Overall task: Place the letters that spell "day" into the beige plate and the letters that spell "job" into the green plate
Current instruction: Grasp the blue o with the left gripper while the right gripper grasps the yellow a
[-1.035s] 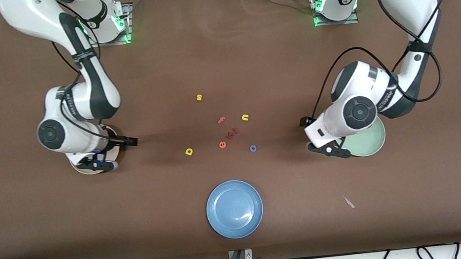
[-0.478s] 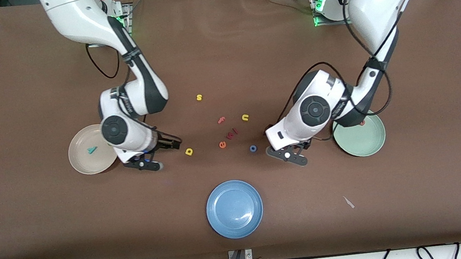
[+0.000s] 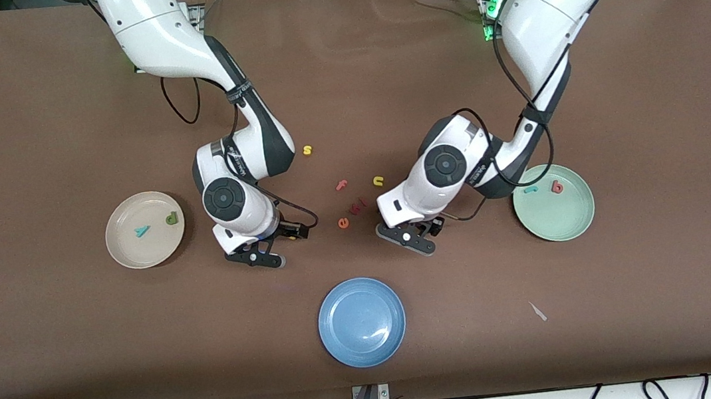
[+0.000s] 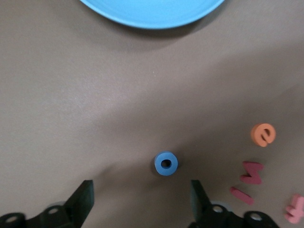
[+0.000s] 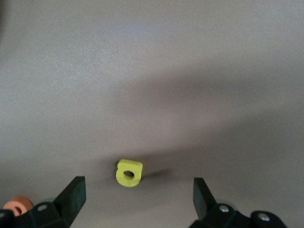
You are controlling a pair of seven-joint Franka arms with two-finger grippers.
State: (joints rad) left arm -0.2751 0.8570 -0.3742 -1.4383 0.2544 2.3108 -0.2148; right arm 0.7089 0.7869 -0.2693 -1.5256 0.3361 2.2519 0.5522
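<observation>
The beige plate (image 3: pixel 134 251) holds the teal y (image 3: pixel 142 231) and the green d (image 3: pixel 171 218). In the green plate (image 3: pixel 555 220) lie the teal j (image 3: pixel 531 190) and the red b (image 3: pixel 556 186). My right gripper (image 3: pixel 255 256) (image 5: pixel 137 190) hangs low and open over the yellow a (image 5: pixel 129 172), which lies on the table just ahead of the gap between its fingers. My left gripper (image 3: pixel 408 237) (image 4: pixel 141 192) is open too, with the blue o (image 4: pixel 166 164) on the table just ahead of its fingers. Both letters are hidden under the arms in the front view.
Loose letters lie between the two grippers: yellow s (image 3: pixel 307 150), pink f (image 3: pixel 342 185), yellow u (image 3: pixel 378 181), orange e (image 3: pixel 343 223) and small red pieces (image 3: pixel 358 205). A blue plate (image 3: pixel 361 321) sits nearer the front camera. A small scrap (image 3: pixel 537 311) lies toward the left arm's end.
Both arms swung from over their plates to the middle of the table, uncovering the plates. The right gripper now covers the yellow a and the left covers the blue o.
</observation>
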